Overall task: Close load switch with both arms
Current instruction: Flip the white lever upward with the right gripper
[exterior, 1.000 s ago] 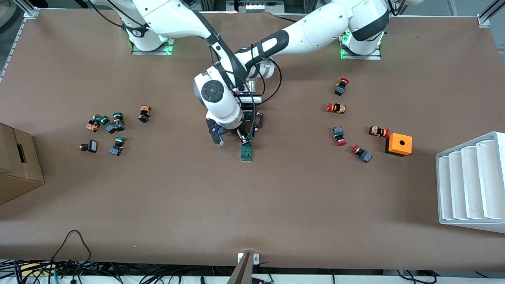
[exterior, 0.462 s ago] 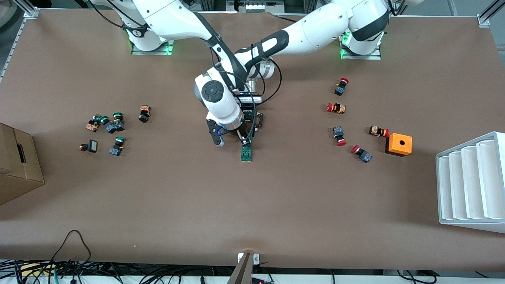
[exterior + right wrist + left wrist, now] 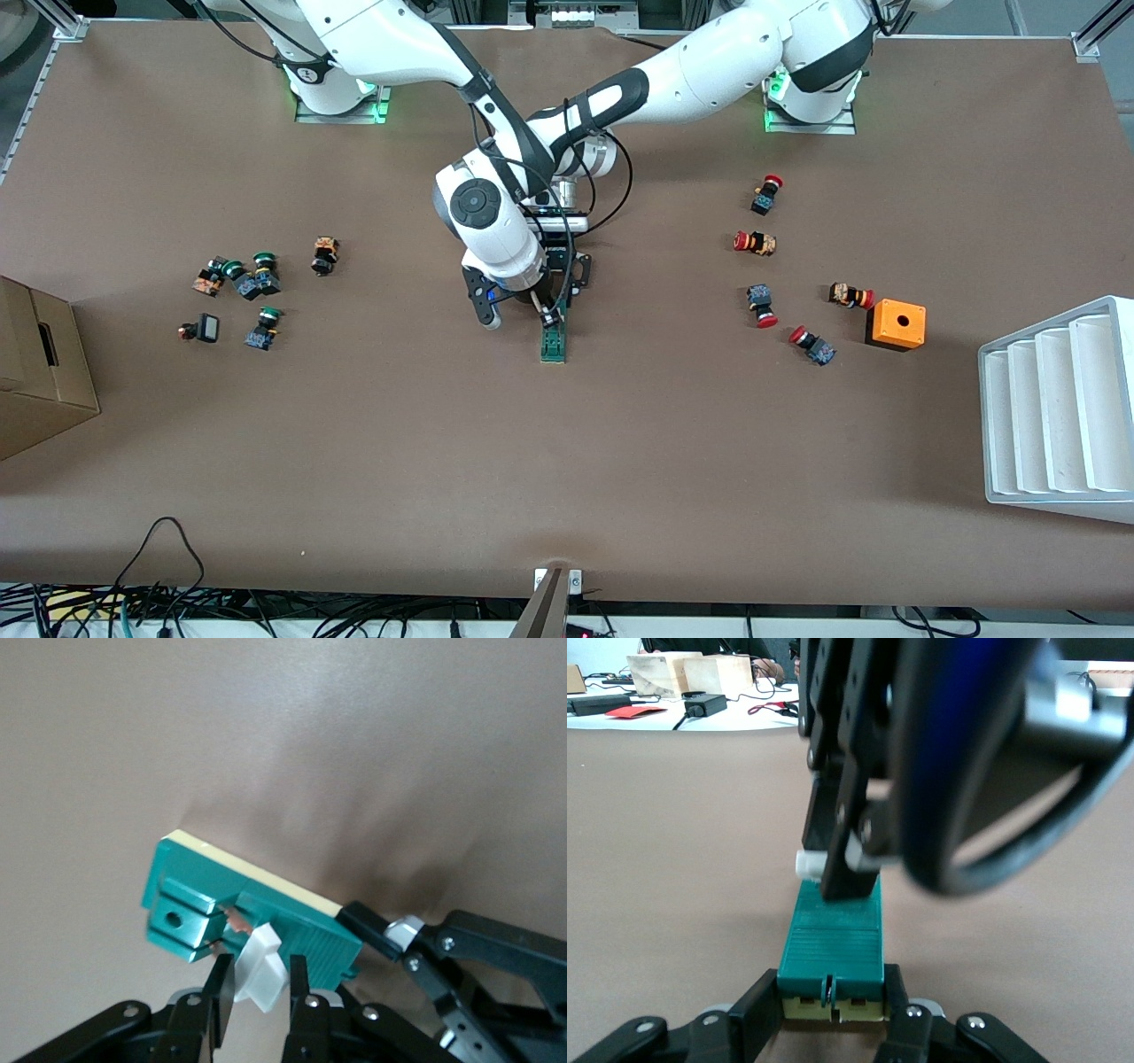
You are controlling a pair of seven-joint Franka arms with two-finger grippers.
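The load switch (image 3: 554,344), a narrow dark-green block, is held just above the brown table at its middle. My left gripper (image 3: 564,282) is shut on the end of the switch farther from the front camera. In the left wrist view its black fingers (image 3: 757,1019) clamp the switch (image 3: 833,943) from both sides. My right gripper (image 3: 551,312) is over the switch, its fingers (image 3: 217,992) closing on either side of the white tab (image 3: 260,967), which sticks up at a tilt. The tab also shows in the left wrist view (image 3: 806,864).
Several red-capped push-buttons (image 3: 764,306) and an orange box (image 3: 896,324) lie toward the left arm's end. Several green-capped push-buttons (image 3: 257,276) lie toward the right arm's end. A white rack (image 3: 1059,412) and a cardboard box (image 3: 35,372) stand at the table's ends.
The right arm's wrist has shifted very slightly toward its own base. The switch and the left gripper have not moved.
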